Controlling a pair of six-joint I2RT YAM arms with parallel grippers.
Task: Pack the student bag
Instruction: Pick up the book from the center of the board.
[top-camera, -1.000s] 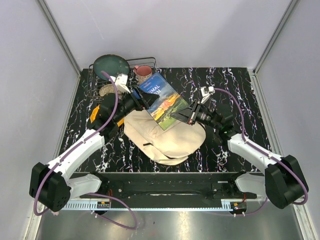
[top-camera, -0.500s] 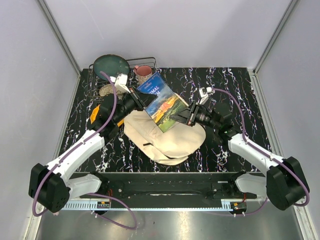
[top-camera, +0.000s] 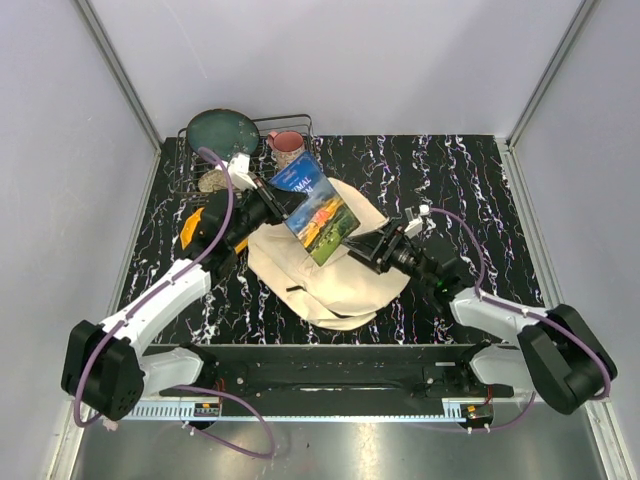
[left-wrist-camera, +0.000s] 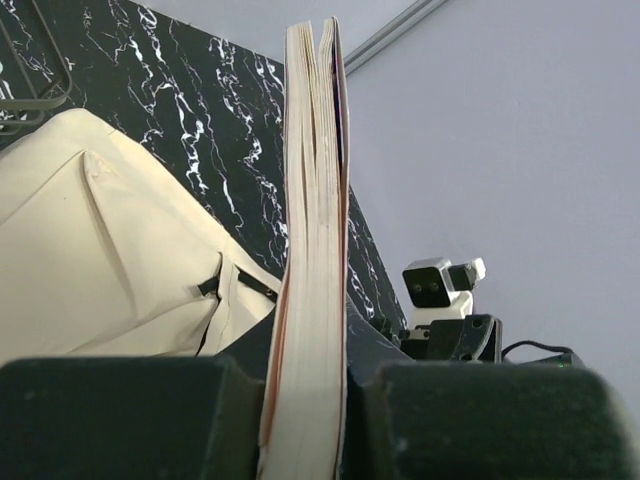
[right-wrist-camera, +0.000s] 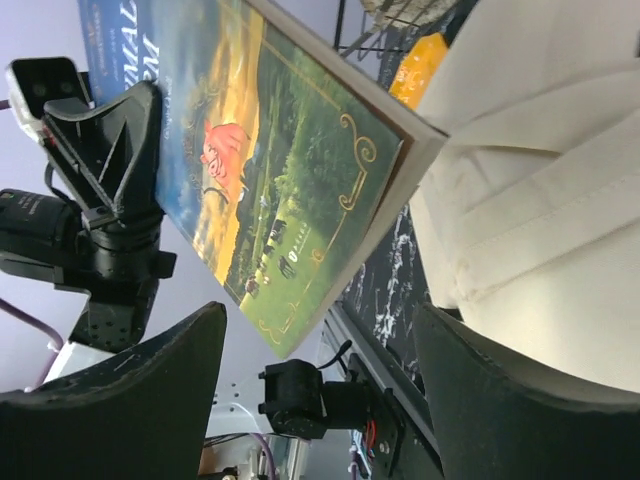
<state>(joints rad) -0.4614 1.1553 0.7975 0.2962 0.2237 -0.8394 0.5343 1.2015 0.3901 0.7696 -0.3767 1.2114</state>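
Note:
A paperback book (top-camera: 320, 212) with a blue and green picture cover hangs tilted above the student bag (top-camera: 340, 275), a cream canvas bag lying flat mid-table. My left gripper (top-camera: 281, 206) is shut on the book's left edge. In the left wrist view the page block (left-wrist-camera: 312, 300) stands pinched between both fingers, with the bag (left-wrist-camera: 90, 260) below. My right gripper (top-camera: 362, 243) is open just right of the book, touching nothing. In the right wrist view the book's cover (right-wrist-camera: 270, 170) floats beyond its wide-apart fingers (right-wrist-camera: 130, 400), and the bag (right-wrist-camera: 540, 200) is on the right.
A wire rack (top-camera: 250, 135) at the back left holds a dark green plate (top-camera: 222, 130) and a pink cup (top-camera: 287, 142). A yellow-orange object (top-camera: 188, 228) lies by my left arm. Grey walls close in the black marbled table (top-camera: 470, 180).
My left gripper has closed on the book. My right gripper has opened, let go of the book and drawn back toward the near edge. The book shifted slightly left.

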